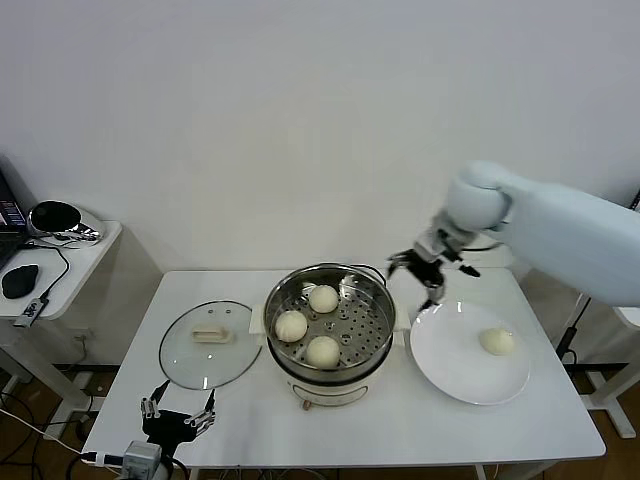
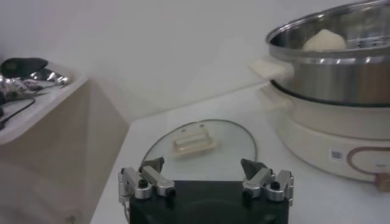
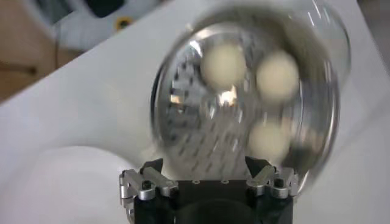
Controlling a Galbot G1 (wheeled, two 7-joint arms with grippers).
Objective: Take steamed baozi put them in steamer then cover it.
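The steel steamer [image 1: 372, 288] stands mid-table on its white base and holds three cream-white baozi [image 1: 323, 298] on its perforated tray. A fourth baozi [image 1: 497, 341] lies on the white plate [image 1: 450, 365] to the right. The glass cover [image 1: 183, 352] with its cream handle lies flat on the table left of the steamer. My right gripper [image 1: 417, 272] is open and empty, in the air between the steamer's far right rim and the plate. In the right wrist view the gripper [image 3: 204, 167] looks down on the steamer [image 3: 183, 128] and its three baozi [image 3: 277, 75]. My left gripper [image 1: 178, 413] is open and empty, low at the table's front left, near the cover [image 2: 237, 137].
A side table [image 1: 85, 250] with a black mouse [image 1: 19, 281], cables and a shiny object stands at the far left. The table's front edge runs close behind the left gripper. The steamer [image 2: 341, 91] fills one side of the left wrist view.
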